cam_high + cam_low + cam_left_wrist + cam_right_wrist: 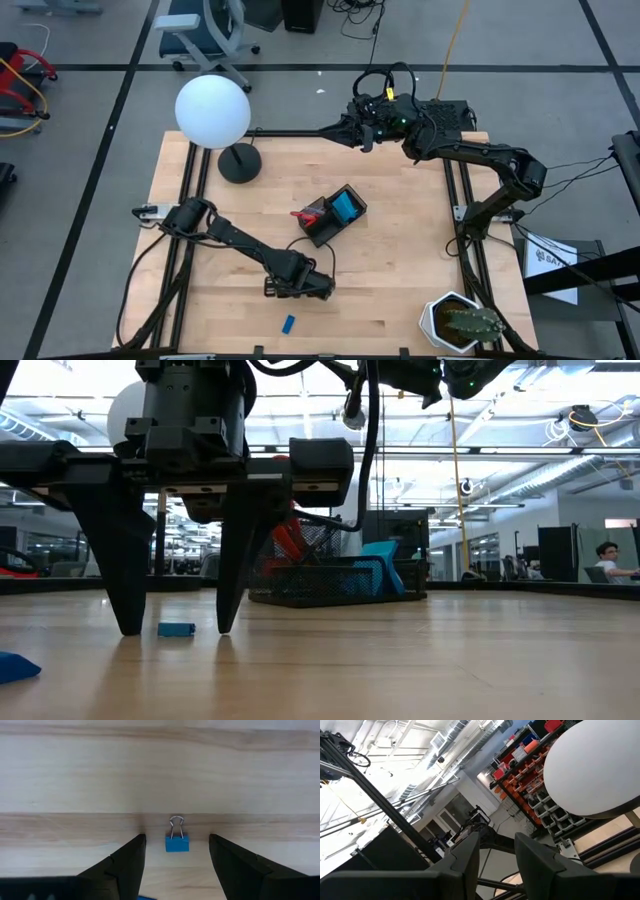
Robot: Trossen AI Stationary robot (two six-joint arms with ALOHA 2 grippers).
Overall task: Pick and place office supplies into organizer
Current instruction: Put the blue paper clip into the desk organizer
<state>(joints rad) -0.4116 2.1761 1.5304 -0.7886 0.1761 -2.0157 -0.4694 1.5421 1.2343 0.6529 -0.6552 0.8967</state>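
Note:
A small blue binder clip (pixel 177 843) with a wire handle lies flat on the wooden table. My left gripper (pixel 177 839) points down over it and is open. One finger (pixel 125 622) stands on each side of the clip (pixel 176 629), with gaps between, and the tips are down near the table top. The black organizer (pixel 322 228) stands mid-table with red-handled scissors (pixel 308 213) and a blue notepad (pixel 347 208) in it. A small blue eraser (pixel 288 323) lies near the front edge. My right gripper (pixel 496 845) is raised at the far side, open, holding nothing.
A lamp with a white globe (pixel 212 110) and a round black base (pixel 240 163) stands at the far left. A potted cactus (pixel 462 322) sits at the near right corner. Bare wood lies between the organizer and the cactus.

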